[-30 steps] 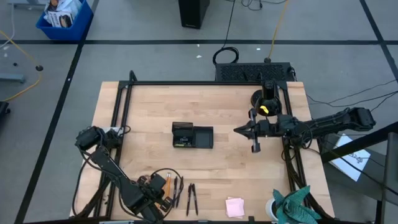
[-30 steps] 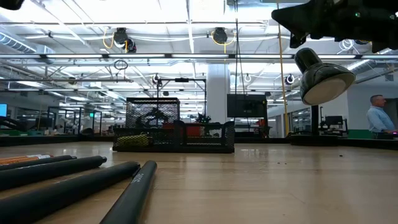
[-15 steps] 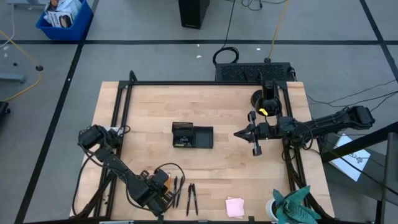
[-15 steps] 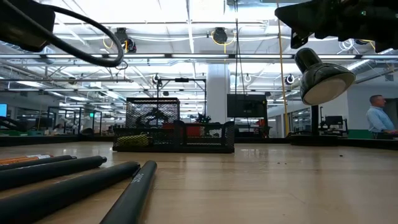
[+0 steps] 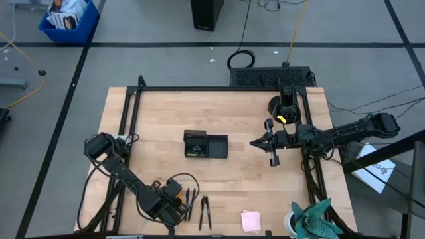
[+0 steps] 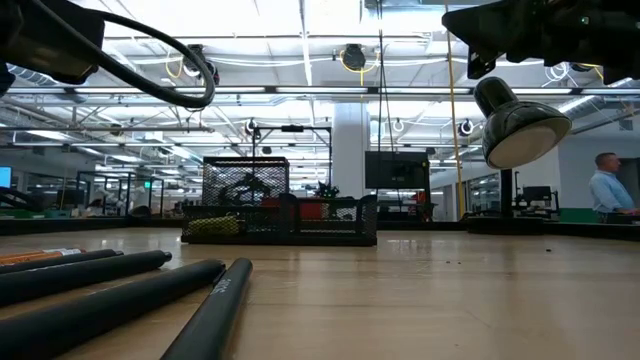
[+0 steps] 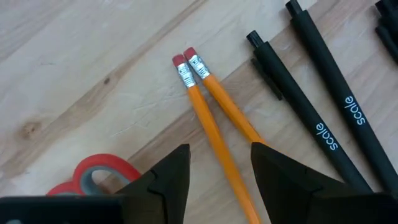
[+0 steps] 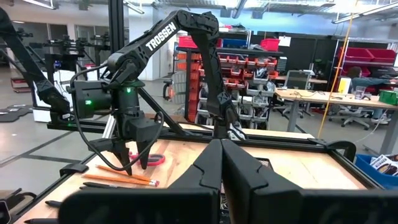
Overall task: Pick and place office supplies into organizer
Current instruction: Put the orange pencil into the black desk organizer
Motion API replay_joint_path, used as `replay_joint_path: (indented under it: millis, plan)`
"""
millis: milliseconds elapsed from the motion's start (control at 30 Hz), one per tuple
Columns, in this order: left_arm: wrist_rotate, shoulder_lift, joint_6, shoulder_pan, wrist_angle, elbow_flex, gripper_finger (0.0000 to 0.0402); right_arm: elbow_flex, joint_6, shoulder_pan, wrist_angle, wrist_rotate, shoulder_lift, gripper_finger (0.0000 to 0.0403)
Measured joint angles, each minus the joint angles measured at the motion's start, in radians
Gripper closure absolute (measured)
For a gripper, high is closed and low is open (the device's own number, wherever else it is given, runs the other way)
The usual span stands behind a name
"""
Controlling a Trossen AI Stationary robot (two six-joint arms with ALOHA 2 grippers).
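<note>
**Left hand poised over pencils**

The red-handled scissors [image 7: 93, 174] are mostly hidden behind the left hand [image 7: 217, 171], which is held parted just above the two orange pencils [image 7: 214, 124] at the worktop's [image 5: 252, 179] near-left edge. Black pens [image 7: 311, 118] lie beside them. The organizer [image 5: 206, 145] sits mid-worktop. The right hand [image 5: 254, 140] is held pressed closed, empty, farther right.

Orange pencils [image 7: 214, 134] with silver ferrules and red erasers. Black pens [image 7: 323, 118] printed with white lettering. Red-handled scissors [image 7: 102, 171], grey inside the loop. Pale wood-grain table [image 5: 246, 176]. Black organizer [image 5: 206, 145]. Pink sticky-note pad [image 5: 250, 220]. Teal cloth [image 5: 315, 218]. Dark arms, white lettering on the left one [image 8: 165, 34].
</note>
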State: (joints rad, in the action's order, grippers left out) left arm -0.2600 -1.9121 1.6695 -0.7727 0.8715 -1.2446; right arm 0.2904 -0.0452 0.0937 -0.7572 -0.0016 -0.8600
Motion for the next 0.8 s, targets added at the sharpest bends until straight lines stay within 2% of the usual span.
replay_joint_path:
  millis: [233, 433, 667, 800]
  plan:
    - [0.017, 0.000, 0.011, 0.000, -0.020, 0.044, 0.0224, 0.000, -0.001, 0.000, 0.000, 0.000, 0.000, 0.0403]
    - [0.020, 0.010, 0.016, -0.001, -0.137, 0.124, 0.0224, 0.000, -0.003, 0.000, 0.000, 0.000, 0.000, 0.0403]
    - [0.016, 0.011, 0.018, 0.000, -0.173, 0.154, 0.0225, 0.000, -0.003, 0.000, -0.001, 0.001, 0.000, 0.0403]
    - [0.016, 0.009, 0.017, 0.000, -0.175, 0.156, 0.0246, 0.000, -0.003, 0.000, -0.001, 0.001, 0.000, 0.0403]
